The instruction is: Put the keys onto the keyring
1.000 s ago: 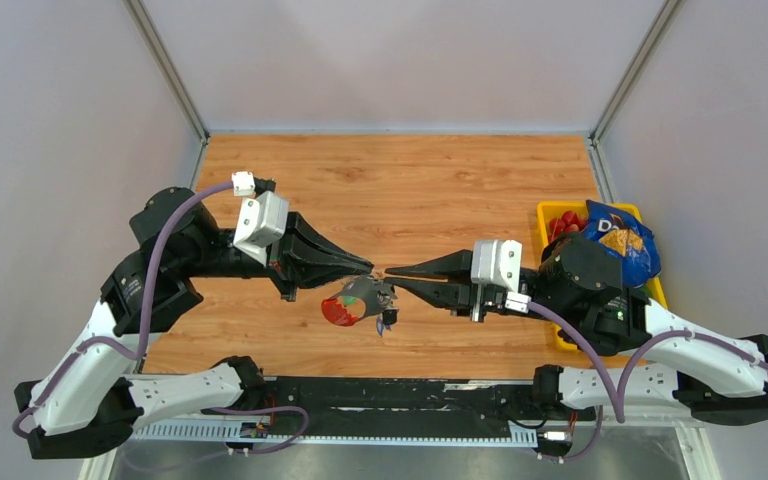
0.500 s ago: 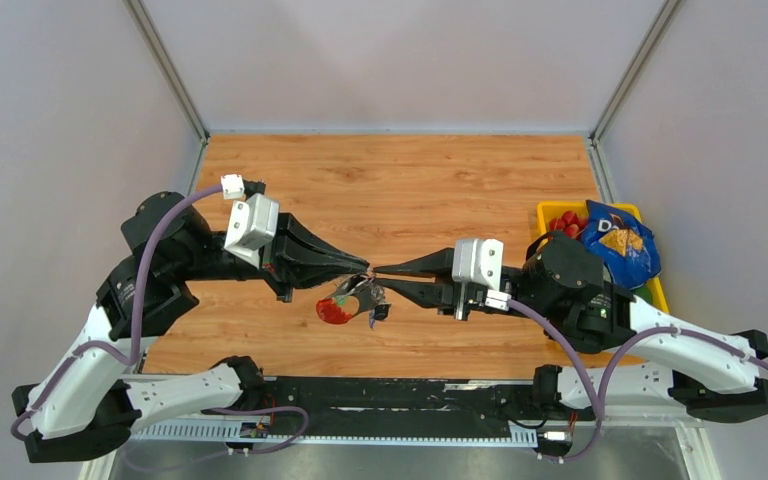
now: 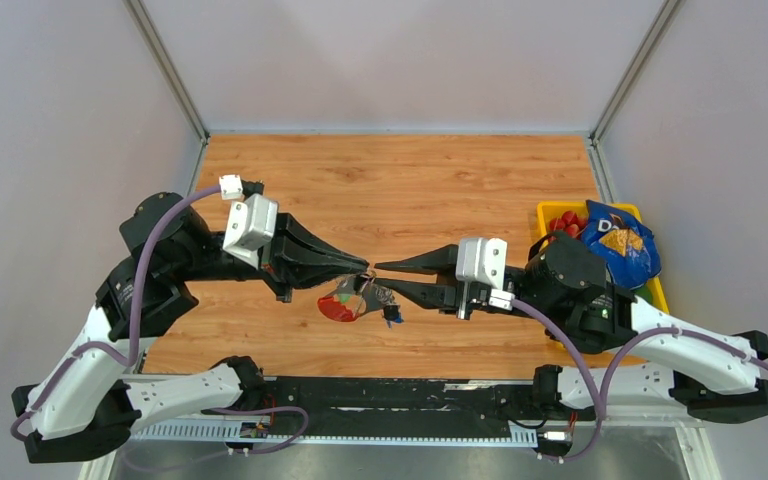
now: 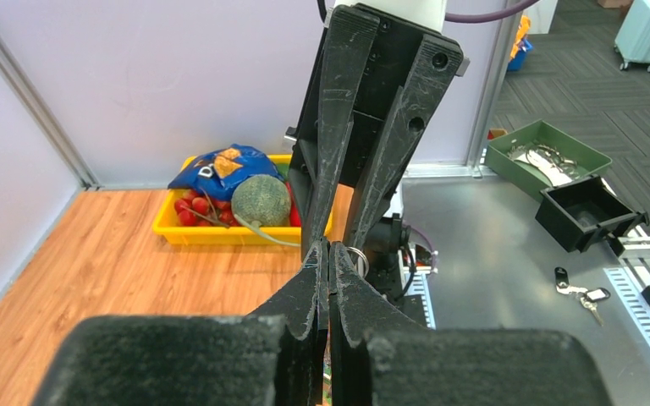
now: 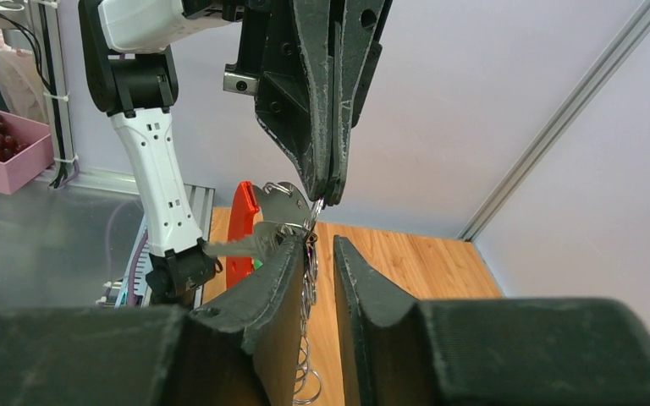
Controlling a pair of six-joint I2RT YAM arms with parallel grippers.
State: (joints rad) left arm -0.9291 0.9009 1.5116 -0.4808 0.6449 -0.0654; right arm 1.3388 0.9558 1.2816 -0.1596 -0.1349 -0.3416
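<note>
My left gripper [image 3: 368, 272] is shut on the keyring's thin metal ring [image 5: 315, 205] and holds the bunch above the table. The red oval tag [image 3: 338, 309] and small blue piece [image 3: 391, 319] hang below it. My right gripper [image 3: 389, 279] is open, its tips on either side of the bunch. In the right wrist view its fingers [image 5: 289, 258] flank a hanging chain of small rings [image 5: 308, 338]. A silver key blade [image 5: 235, 246] sticks out left beside the red tag [image 5: 241, 227]; its round head is in view. In the left wrist view the shut gripper [image 4: 328, 247] has a ring [image 4: 358, 255] at its tip.
A yellow tray [image 3: 550, 214] at the right table edge holds red tomatoes, a blue chips bag [image 3: 618, 243] and a green melon [image 4: 260, 200]. Off the table are a green tray [image 4: 547, 155], a black box [image 4: 588, 216] and spare keys [image 4: 581, 292]. A pink box [image 5: 4, 144] is at left.
My right gripper has moved left, closing in on the bunch held by my left gripper. The bunch has swung a little, and the blue piece has shifted right.
</note>
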